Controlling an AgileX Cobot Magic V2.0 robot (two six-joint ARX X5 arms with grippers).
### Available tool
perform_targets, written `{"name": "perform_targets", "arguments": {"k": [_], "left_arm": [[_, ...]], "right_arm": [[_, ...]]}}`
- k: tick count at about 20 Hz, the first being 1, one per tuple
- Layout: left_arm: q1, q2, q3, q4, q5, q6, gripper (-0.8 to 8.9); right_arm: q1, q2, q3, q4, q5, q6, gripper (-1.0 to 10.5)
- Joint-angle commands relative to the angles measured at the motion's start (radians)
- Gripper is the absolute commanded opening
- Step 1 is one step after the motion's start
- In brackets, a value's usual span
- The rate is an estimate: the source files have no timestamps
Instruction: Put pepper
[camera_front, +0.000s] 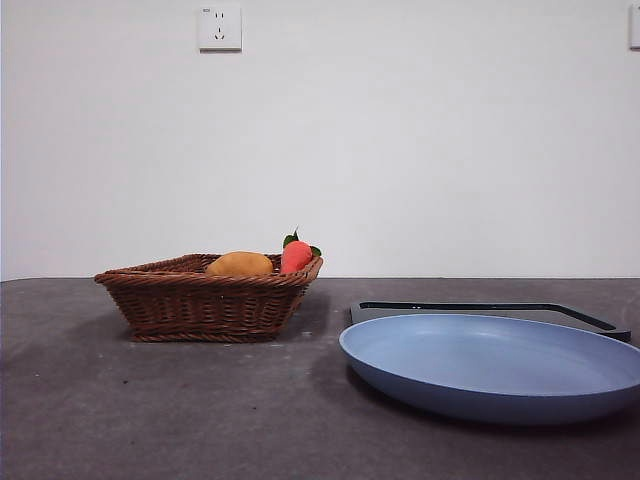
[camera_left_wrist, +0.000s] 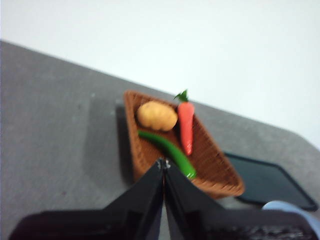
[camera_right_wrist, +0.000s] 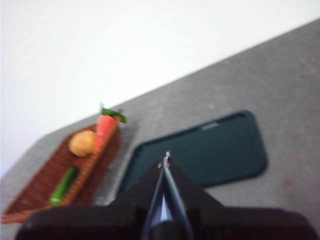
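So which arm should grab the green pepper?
Probably the left. Its gripper points at the basket, the pepper just beyond its fingers. The right gripper points at the dark tray.

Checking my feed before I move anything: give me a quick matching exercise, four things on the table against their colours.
Things:
1. pepper
2. plate
3. basket
4. tray

Colours:
A. brown wicker
B. glossy green
C. dark, nearly black
D. light blue

Pairs: 1-B, 2-D, 3-A, 4-C. The pepper lies inside the basket; both pincers are shut and hold nothing.
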Motion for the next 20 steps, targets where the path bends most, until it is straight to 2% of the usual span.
{"name": "perform_targets", "arguments": {"k": [1, 4, 9, 11, 20], "left_arm": [[0.003, 0.0, 0.058, -0.05, 0.005, -0.018, 0.06], [0.003, 0.035, 0.118, -0.1, 0.019, -0.018, 0.06], [0.003, 0.159, 0.218, -0.151, 0.109, 0.016, 0.06], [0.003, 0.228, 0.271, -0.188, 0.143, 0.067, 0.06], [0.002, 0.513, 0.525, -0.497, 0.262, 0.306, 0.06]], "right_arm": [[0.003, 0.053, 0.073, -0.004, -0.024, 0.019, 0.1], [0.003, 0.135, 0.163, -0.045, -0.053, -0.013, 0.1], [0.004, 0.28, 0.338, -0.217, -0.115, -0.142, 0.1], [0.005, 0.339, 0.412, -0.307, -0.153, -0.197, 0.1], [0.017, 0.541, 0.668, -0.716, -0.177, -0.436, 0.1]]}}
